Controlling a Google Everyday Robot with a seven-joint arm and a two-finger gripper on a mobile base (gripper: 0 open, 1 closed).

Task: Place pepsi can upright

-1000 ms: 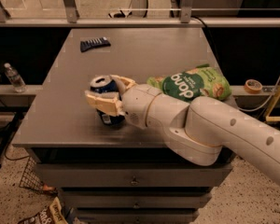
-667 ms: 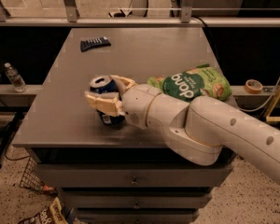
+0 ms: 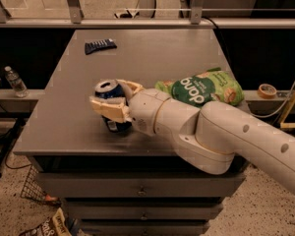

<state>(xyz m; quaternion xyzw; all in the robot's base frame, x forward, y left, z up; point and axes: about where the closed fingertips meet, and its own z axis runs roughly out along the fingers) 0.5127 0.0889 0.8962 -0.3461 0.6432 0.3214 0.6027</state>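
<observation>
The pepsi can (image 3: pixel 108 89) stands close to upright near the front left part of the gray table (image 3: pixel 152 58). Its silver pull-tab top faces up and leans slightly toward the camera, and its blue body shows below the fingers. Its lower end sits right at the tabletop over a small dark shadow; whether it bears on the surface cannot be told.

The gripper (image 3: pixel 110 96) is clamped around the can's upper half. One cream-colored finger (image 3: pixel 107 109) crosses the near side and the other wraps the far side, so the can fills the gap between them. The white arm (image 3: pixel 216 136) reaches in from the lower right, its thick wrist lying low over the table's front edge.

Just behind the wrist, toward the right edge, lies a green snack bag (image 3: pixel 202 87), near the can but apart from it. A dark flat packet (image 3: pixel 100 45) lies well apart at the far left of the table. Off the table, a clear water bottle (image 3: pixel 14 81) stands on a ledge to the left and a tape roll (image 3: pixel 268 90) sits on a ledge to the right. Drawers (image 3: pixel 137 188) run below the tabletop.
</observation>
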